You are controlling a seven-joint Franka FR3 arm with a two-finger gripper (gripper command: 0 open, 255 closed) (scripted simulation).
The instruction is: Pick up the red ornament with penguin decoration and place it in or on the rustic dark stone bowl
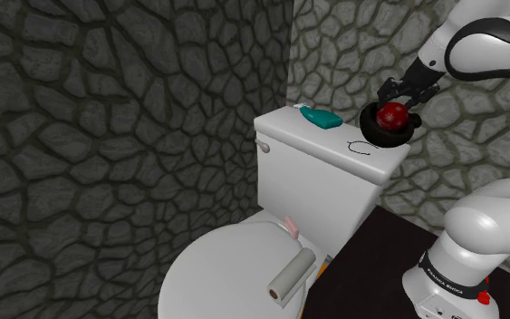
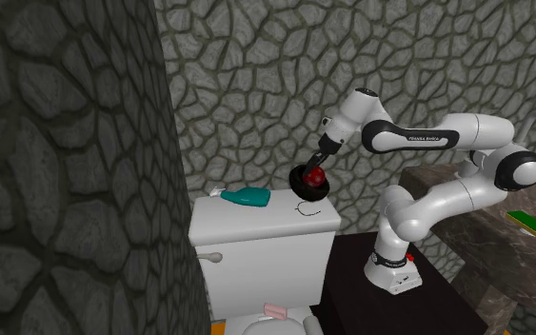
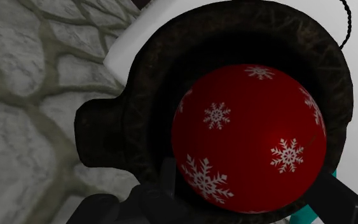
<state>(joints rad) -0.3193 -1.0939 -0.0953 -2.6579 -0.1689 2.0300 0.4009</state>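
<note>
Clasping the red ornament (image 3: 248, 137) between spread black fingers (image 3: 166, 184), the gripper (image 1: 399, 100) holds it inside the dark stone bowl (image 3: 139, 95) (snowflakes face the wrist camera). The bowl stands at the white tank lid's (image 1: 307, 140) end, near the stone wall (image 1: 479, 118). A teal object (image 1: 321, 116) lies well apart.

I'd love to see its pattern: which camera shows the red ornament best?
The wrist view: the red ornament looms large, white snowflakes plain, in the dark bowl. The shoulder view shows a small red ball in the bowl at the toilet tank edge; the second exterior view, a red speck.
</note>
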